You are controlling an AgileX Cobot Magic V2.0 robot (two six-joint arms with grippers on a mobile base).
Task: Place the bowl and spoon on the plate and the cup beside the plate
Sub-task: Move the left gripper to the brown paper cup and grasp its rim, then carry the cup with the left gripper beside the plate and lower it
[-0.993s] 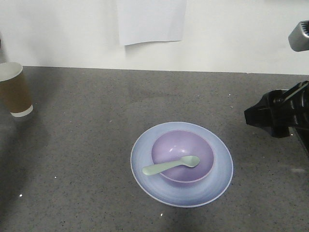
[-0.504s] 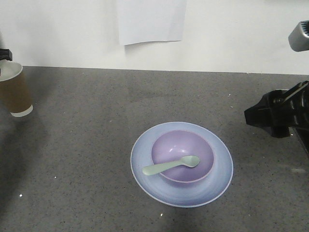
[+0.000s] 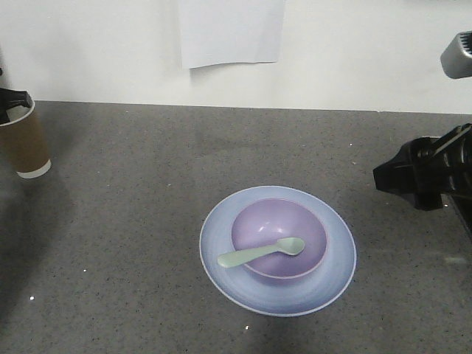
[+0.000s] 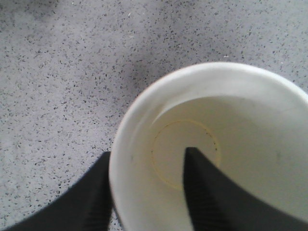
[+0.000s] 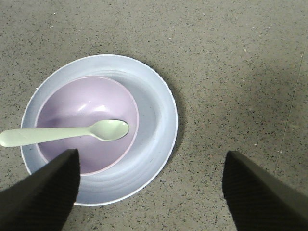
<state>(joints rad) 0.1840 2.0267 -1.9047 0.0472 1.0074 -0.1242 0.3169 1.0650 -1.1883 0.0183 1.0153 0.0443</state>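
Observation:
The brown paper cup (image 3: 23,140) stands upright at the far left of the table. My left gripper (image 3: 12,99) is at its rim. From above, the cup's (image 4: 240,125) white inside fills the left wrist view. My left gripper (image 4: 148,159) is open astride the wall, one finger (image 4: 207,197) inside, the other outside. The lavender bowl (image 3: 279,237) sits in the pale blue plate (image 3: 335,276). The mint spoon (image 3: 259,253) lies across the bowl. My right gripper (image 3: 391,175) hovers open to the right. In its wrist view the right gripper (image 5: 150,153) is empty above the plate (image 5: 154,115), bowl (image 5: 77,106) and spoon (image 5: 72,134).
The grey speckled tabletop (image 3: 133,221) ends at a white wall along the back. A white sheet of paper (image 3: 231,33) hangs on that wall. A grey device (image 3: 457,55) juts in at the top right corner.
My left gripper has come into view at the far left and settled over the cup's rim. The cup, plate, bowl, spoon and right gripper have stayed put.

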